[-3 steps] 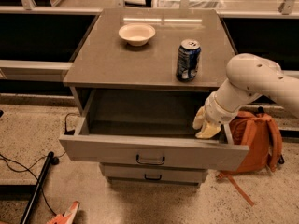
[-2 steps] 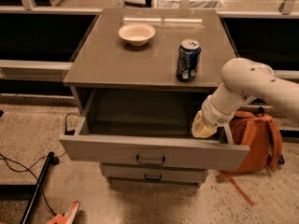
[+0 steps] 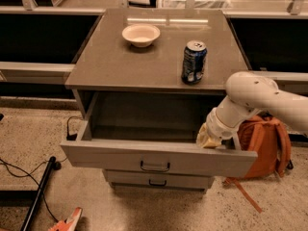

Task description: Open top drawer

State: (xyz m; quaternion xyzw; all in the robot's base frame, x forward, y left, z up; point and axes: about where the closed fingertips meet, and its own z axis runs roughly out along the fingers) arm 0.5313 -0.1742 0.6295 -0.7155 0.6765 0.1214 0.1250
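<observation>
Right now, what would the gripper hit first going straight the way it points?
Probably the top drawer, its front panel's inside or floor: the gripper points down-left at its right front corner. Depth is unclear.

My arm (image 3: 255, 97): glossy white shell, fat rounded elbow housing, smooth tube link tapering down to the wrist. Wrist end has stepped white collars with thin darker seams between them. My gripper (image 3: 208, 139): pale yellow-cream, blunt, low at the right inner corner of the top drawer (image 3: 154, 160).
</observation>
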